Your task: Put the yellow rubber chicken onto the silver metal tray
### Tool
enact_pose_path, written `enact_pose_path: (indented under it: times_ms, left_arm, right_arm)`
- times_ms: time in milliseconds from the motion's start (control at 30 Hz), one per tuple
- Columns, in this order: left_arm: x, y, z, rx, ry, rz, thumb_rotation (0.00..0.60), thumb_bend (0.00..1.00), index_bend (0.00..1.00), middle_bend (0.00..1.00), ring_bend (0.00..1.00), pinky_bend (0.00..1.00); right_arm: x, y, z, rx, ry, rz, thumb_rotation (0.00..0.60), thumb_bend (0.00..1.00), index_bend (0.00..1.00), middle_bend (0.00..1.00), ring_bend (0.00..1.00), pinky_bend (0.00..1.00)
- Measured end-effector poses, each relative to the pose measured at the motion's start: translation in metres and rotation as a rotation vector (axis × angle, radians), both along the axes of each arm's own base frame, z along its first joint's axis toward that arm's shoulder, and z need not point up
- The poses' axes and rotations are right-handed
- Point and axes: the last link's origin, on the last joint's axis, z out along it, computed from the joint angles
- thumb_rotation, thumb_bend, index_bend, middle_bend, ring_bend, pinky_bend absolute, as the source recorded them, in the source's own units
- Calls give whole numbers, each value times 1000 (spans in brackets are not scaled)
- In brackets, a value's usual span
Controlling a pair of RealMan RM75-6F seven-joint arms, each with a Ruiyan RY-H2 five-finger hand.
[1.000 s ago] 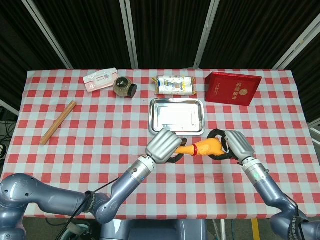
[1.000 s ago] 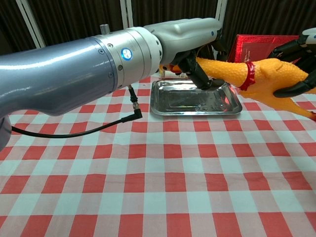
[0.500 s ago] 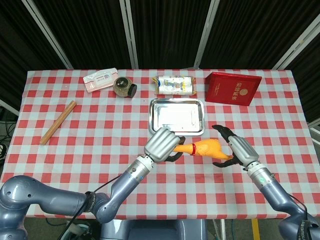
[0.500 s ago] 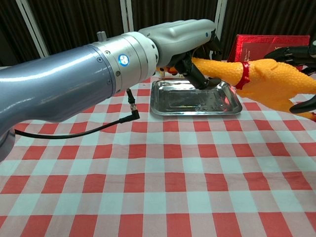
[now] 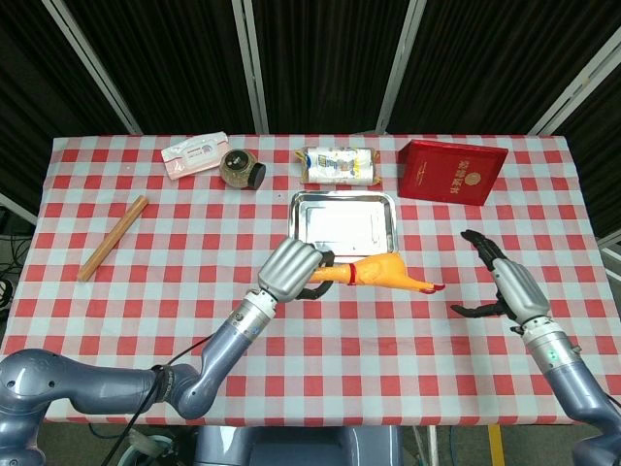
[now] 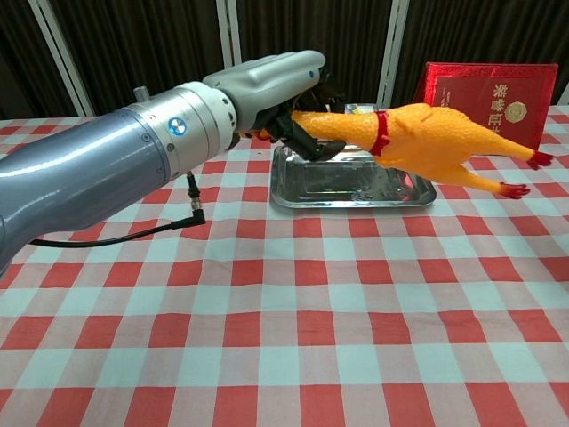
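the left robot hand [image 5: 289, 270] grips the yellow rubber chicken [image 5: 376, 275] by its head end, airborne near the front edge of the silver metal tray [image 5: 344, 225]. the right robot hand [image 5: 511, 288] is released, fingers spread. risk: the single-end grip lets the body sag or slip, landing on the counter [image 5: 146, 291] short of the tray. long axis runs left-right; feet point toward the counter's right edge.

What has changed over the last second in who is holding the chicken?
The right hand let go of the rubber chicken and pulled away to the right, open. The left hand alone grips its neck end and has drawn it leftward. The silver tray and other items stayed put.
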Motion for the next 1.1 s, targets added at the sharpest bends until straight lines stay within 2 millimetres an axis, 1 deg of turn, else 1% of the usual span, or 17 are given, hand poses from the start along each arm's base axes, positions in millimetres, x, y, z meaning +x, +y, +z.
enact_pose_path:
  times_ms: [200,333,433,567,667,767,967,1100]
  left_arm:
    - [-24,18,-6,16,-40,43,600,774,635,677,582,643]
    - [-39,32,-12,33,-54,83,600,769,631,674,582,642]
    - [-49,46,-18,35,-62,134,600,767,625,669,579,639]
    - [-58,66,-32,7,-66,230,600,748,616,661,574,621]
    - [-58,72,-44,-28,-79,287,600,741,611,654,569,612]
    - [-56,76,-50,-42,-94,324,600,739,608,651,566,597]
    - [-51,86,-57,-45,-120,375,600,735,606,650,564,596]
    - [-44,92,-59,-40,-163,411,600,698,585,633,547,574]
  right_arm:
    - [-12,4,10,-27,-4,-25,594,129,0,21,0,179]
    - [-18,7,13,-31,0,-35,593,129,0,21,0,179]
    - [-22,9,14,-29,6,-43,593,129,0,21,0,179]
    - [-24,11,15,-23,7,-42,594,129,0,21,0,179]
    - [-25,12,17,-22,13,-44,593,129,0,21,0,179]
    - [-27,12,18,-22,14,-50,592,129,0,21,0,179]
    - [-31,12,23,-29,19,-61,591,128,0,21,0,179]
    - [-34,13,25,-32,19,-72,594,129,0,21,0,179]
